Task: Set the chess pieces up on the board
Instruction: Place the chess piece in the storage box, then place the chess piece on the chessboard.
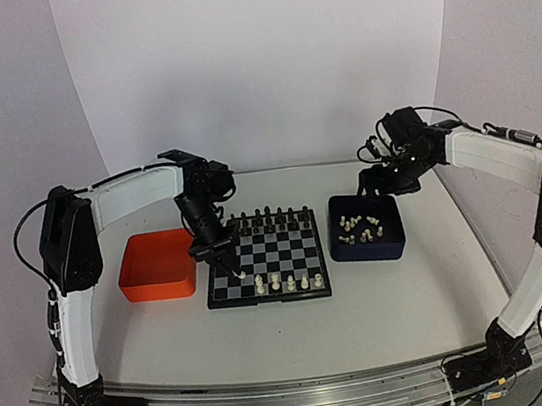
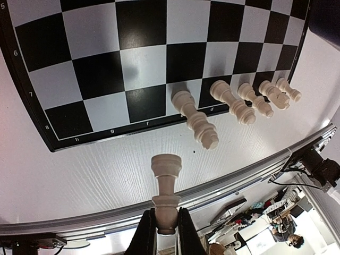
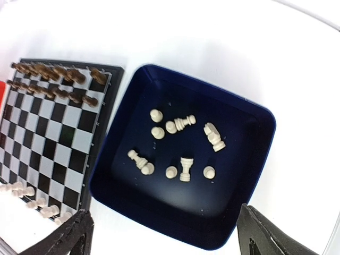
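The board lies mid-table, with black pieces along its far rows and several cream-white chess pieces standing in its near row. My left gripper hovers over the board's near-left part. In the left wrist view it is shut on a cream-white rook-like piece by its top, held off the board, beside the standing white pieces. My right gripper is open and empty above the dark blue tray, where several white pieces lie loose.
An empty orange tray sits just left of the board. The dark blue tray sits just right of it. The table's metal front rail runs along the near edge, between the arm bases.
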`<action>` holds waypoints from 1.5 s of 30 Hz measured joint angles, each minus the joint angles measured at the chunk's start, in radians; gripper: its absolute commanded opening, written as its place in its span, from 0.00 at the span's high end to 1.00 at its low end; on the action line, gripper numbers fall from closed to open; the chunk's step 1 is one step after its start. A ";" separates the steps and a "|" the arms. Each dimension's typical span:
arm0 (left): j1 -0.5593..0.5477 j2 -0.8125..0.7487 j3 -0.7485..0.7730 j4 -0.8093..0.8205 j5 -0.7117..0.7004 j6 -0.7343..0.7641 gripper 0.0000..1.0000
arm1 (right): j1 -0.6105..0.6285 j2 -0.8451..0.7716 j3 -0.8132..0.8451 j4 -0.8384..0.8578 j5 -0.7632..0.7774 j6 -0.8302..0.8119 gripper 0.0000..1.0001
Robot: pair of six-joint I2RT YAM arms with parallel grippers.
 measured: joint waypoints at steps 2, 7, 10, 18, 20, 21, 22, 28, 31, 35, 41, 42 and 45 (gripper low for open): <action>0.002 0.005 -0.008 -0.004 0.008 -0.004 1.00 | 0.000 -0.027 -0.025 0.014 -0.005 0.003 0.07; 0.006 0.030 -0.013 -0.006 0.020 -0.007 1.00 | 0.000 -0.062 -0.085 0.030 -0.010 0.003 0.07; 0.007 0.049 -0.013 -0.006 0.023 -0.007 1.00 | 0.000 -0.069 -0.108 0.033 -0.005 0.003 0.07; 0.014 0.105 -0.004 -0.006 0.026 -0.006 1.00 | 0.000 -0.093 -0.136 0.041 0.018 0.003 0.07; 0.015 0.116 0.003 -0.006 0.026 -0.006 1.00 | 0.000 -0.097 -0.140 0.042 0.024 0.003 0.07; 0.015 0.119 0.005 -0.006 0.026 -0.006 1.00 | 0.000 -0.099 -0.142 0.043 0.027 0.003 0.07; 0.015 0.121 0.007 -0.006 0.026 -0.006 1.00 | 0.000 -0.100 -0.144 0.044 0.030 0.002 0.06; 0.017 0.129 0.016 -0.006 0.031 -0.006 1.00 | 0.000 -0.111 -0.154 0.049 0.040 0.002 0.06; 0.017 0.130 0.017 -0.006 0.040 -0.006 1.00 | 0.000 -0.111 -0.156 0.051 0.045 0.002 0.06; 0.018 0.139 0.021 -0.006 0.046 -0.006 1.00 | 0.000 -0.111 -0.158 0.056 0.050 0.000 0.06; 0.019 0.159 0.034 -0.006 0.047 -0.006 1.00 | 0.000 -0.113 -0.167 0.060 0.058 -0.002 0.06; 0.019 0.161 0.036 -0.006 0.047 -0.006 0.99 | 0.000 -0.114 -0.169 0.061 0.059 -0.002 0.06; 0.020 0.163 0.038 -0.006 0.047 -0.006 0.99 | 0.000 -0.115 -0.173 0.062 0.062 -0.002 0.06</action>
